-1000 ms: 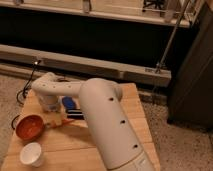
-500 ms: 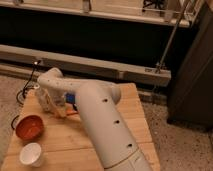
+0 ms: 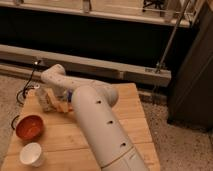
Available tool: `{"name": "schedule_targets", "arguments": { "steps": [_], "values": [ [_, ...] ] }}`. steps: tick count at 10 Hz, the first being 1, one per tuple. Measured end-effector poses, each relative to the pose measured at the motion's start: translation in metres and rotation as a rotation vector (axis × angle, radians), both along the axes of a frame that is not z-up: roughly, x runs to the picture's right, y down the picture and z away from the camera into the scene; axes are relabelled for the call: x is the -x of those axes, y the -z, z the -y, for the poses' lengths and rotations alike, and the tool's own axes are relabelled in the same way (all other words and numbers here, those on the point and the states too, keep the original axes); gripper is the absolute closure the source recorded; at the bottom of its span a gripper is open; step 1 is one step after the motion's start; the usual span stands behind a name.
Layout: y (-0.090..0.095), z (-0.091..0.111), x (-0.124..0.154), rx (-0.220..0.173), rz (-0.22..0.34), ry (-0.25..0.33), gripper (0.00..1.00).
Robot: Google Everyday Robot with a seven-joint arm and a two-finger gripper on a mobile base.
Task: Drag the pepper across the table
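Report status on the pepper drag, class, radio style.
Gripper low over the table's far end. Pepper beside it, contact unclear. Red bowl and white cup stand nearer, off to one side.

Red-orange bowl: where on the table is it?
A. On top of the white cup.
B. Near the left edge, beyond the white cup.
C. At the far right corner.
B: the red-orange bowl sits near the left edge of the table, with the white cup nearer the camera; the gripper is low, just beyond the bowl.
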State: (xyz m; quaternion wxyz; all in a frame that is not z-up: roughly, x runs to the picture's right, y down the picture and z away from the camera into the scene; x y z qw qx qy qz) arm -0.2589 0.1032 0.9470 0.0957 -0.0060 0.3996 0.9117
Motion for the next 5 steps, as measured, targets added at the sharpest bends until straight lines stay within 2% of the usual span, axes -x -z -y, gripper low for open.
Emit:
{"name": "schedule_targets", "arguments": {
  "steps": [5],
  "values": [
    [-0.011,0.020,0.015,-0.023,0.003,0.014,0.90]
  ]
}}
